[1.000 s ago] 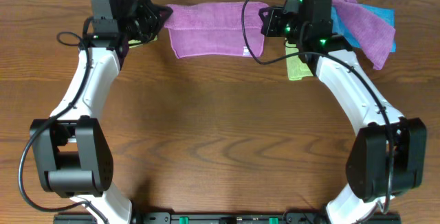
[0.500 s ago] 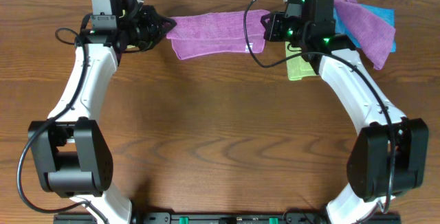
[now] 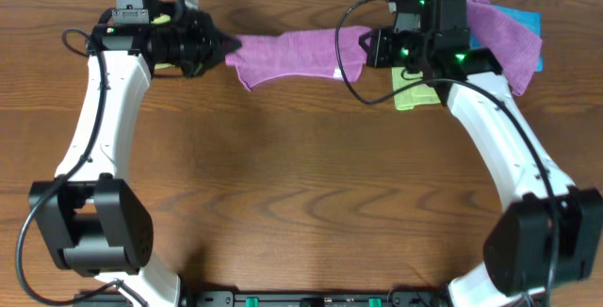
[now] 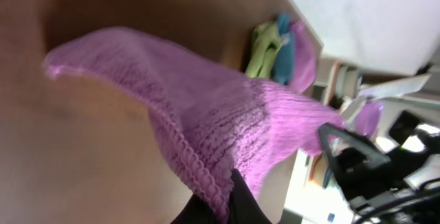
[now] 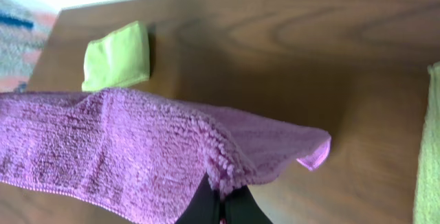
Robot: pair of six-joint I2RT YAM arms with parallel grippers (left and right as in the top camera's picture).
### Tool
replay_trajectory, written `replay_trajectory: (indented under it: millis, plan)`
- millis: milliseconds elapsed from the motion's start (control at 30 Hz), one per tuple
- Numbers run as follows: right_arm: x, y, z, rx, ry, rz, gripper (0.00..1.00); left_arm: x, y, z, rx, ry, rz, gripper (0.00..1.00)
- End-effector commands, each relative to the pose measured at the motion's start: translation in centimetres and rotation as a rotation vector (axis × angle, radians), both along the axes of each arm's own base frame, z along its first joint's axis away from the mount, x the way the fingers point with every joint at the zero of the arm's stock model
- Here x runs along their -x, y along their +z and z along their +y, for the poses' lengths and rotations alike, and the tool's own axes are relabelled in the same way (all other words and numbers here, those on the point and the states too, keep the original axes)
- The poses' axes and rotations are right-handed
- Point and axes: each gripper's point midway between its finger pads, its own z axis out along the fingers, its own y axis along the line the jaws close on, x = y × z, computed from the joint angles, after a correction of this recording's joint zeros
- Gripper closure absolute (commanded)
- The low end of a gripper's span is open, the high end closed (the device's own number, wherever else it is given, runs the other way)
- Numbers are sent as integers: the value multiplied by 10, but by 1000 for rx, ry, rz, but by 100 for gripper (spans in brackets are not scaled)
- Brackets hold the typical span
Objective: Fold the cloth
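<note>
Over the far side of the brown wooden table (image 3: 301,175), the purple-magenta terry cloth (image 3: 287,48) stretches between the left gripper (image 3: 224,49) and right gripper (image 3: 366,43), both sets of jaws pinched onto its ends.

My left gripper (image 3: 219,47) and right gripper (image 3: 367,45) each pinch one end of the purple cloth (image 3: 287,49), stretched between them near the far edge of the wooden table (image 3: 301,175), with a lime-green cloth (image 3: 415,95) just beside my right wrist and another purple cloth (image 3: 499,32) overlapping a blue cloth (image 3: 529,23) farther right.
</note>
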Motion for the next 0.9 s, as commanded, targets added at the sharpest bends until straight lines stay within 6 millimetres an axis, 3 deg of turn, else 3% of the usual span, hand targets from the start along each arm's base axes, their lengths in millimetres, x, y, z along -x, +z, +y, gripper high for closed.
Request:
replay_trajectory:
  millis: [0, 333, 667, 867]
  plan:
    - [14, 20, -1, 23, 52, -28, 98, 16, 6, 3, -74, -89, -59, 94]
    - [76, -16, 5, 103, 168, 209, 98, 78, -21, 8, -163, -247, 110, 94]
    - [107, -31, 12, 146, 244, 303, 98, 136, -64, 16, -206, -353, 322, 94]
    - [133, -65, 14, 164, 274, 405, 99, 162, -96, 16, -191, -382, 405, 94]
